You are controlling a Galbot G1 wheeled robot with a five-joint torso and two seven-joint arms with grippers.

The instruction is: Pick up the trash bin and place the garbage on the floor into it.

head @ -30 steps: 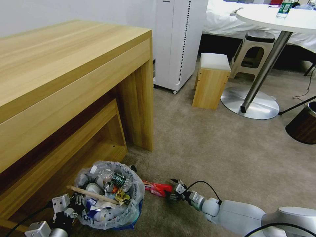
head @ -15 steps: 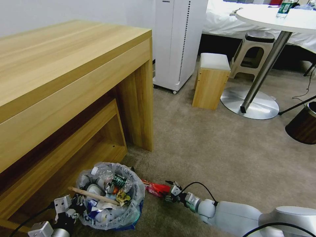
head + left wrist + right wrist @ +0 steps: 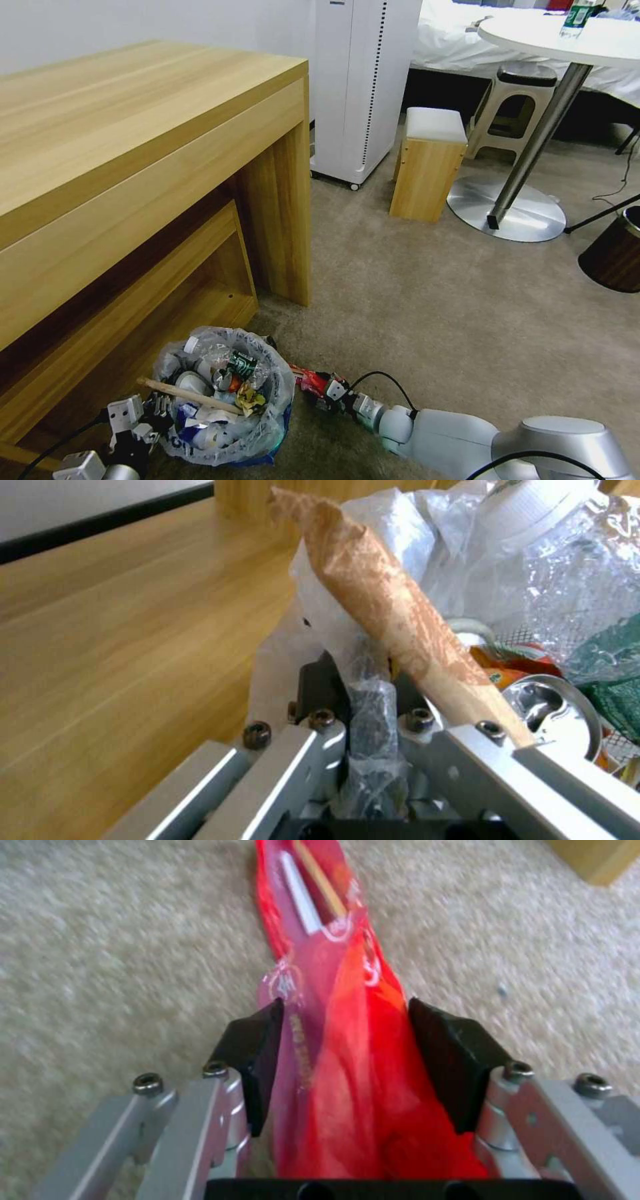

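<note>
The beige short-pile carpet floor point(image 3: 433, 313) runs from the big light-wood desk point(image 3: 133, 147) out to the white round table point(image 3: 567, 37). Just in front of the desk's lower shelf stands the small round blue trash bin lined with a translucent white plastic bag point(image 3: 267, 417), heaped to the rim with litter: a clear plastic bottle point(image 3: 213, 350), a crushed can point(image 3: 553, 707) and a long wooden stick in a thin film point(image 3: 183, 393) lying across the top. Being this full, it is likely somewhat top-heavy, and the loose heap could spill if tipped; the hold belongs on the rim, where the wall is stiffest.

The left gripper point(image 3: 157, 410) sits at that rim on the robot's side, its black pads pressed together on the bag-covered edge point(image 3: 370, 705) (the stick lies just above them).

Smallest is the red crinkly plastic wrapper point(image 3: 310, 381), flat on the carpet just beside the bin. I judge it nearly weightless, limp and slippery, so it needs a firm pinch on a bunched part near its end, not on a single layer. The right gripper point(image 3: 328, 389) has its dark fingers point(image 3: 257, 1060) spread to either side of the wrapper, which runs up between them; they straddle it without yet squeezing.

Compared with a second ago, the right gripper has slid along the floor toward the bin, from beyond the wrapper's end to over it; bin and left gripper are unchanged.
</note>
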